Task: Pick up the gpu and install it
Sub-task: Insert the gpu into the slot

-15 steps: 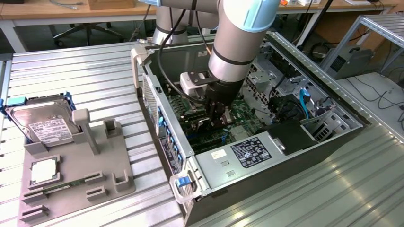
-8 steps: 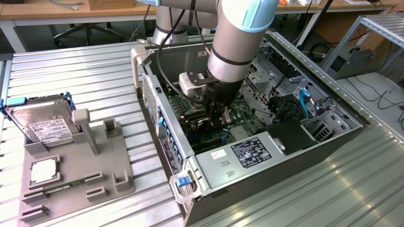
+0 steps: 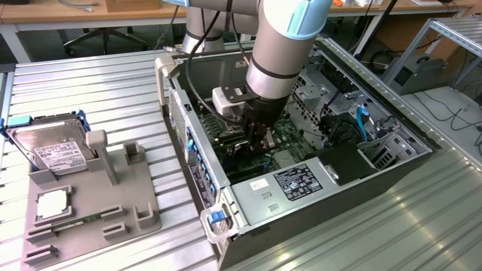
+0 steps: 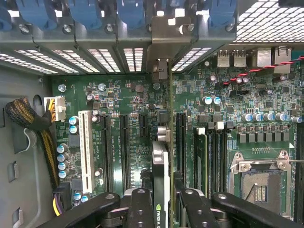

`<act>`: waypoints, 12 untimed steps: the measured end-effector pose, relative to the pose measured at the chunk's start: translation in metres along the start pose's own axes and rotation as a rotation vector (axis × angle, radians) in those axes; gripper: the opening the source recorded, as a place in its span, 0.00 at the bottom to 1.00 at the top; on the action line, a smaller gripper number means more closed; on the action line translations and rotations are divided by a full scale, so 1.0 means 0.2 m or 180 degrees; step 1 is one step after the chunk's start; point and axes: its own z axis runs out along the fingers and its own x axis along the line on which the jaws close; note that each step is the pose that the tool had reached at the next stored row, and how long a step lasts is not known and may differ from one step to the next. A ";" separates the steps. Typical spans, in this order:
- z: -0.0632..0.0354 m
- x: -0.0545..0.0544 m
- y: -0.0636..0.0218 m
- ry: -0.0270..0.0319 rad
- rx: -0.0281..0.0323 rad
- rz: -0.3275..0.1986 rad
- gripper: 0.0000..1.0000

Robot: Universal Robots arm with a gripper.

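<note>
Two black fingers (image 4: 140,209) of the gripper (image 4: 160,202) are clamped on the gpu (image 4: 160,159), held edge-on above the green motherboard (image 4: 128,99) between its expansion slots. In the exterior view, the arm reaches into the open computer case (image 3: 331,209); a hard drive (image 3: 49,149) sits at the case's nine o'clock.

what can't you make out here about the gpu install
- Whether the gpu is seated in its slot: the wrist view shows it edge-on, with the gripper covering its near end.
- Exterior view: the arm hides the card.
- Hard drive label text: too small in the exterior view.
</note>
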 end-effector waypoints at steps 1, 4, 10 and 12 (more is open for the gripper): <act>-0.001 0.00 0.001 -0.0004 0.0001 -0.0014 0.27; 0.000 0.00 0.009 -0.0005 0.0032 -0.0050 0.27; 0.011 0.00 0.034 -0.0009 0.0066 -0.0081 0.27; 0.001 0.00 0.034 -0.0010 0.0065 -0.0083 0.27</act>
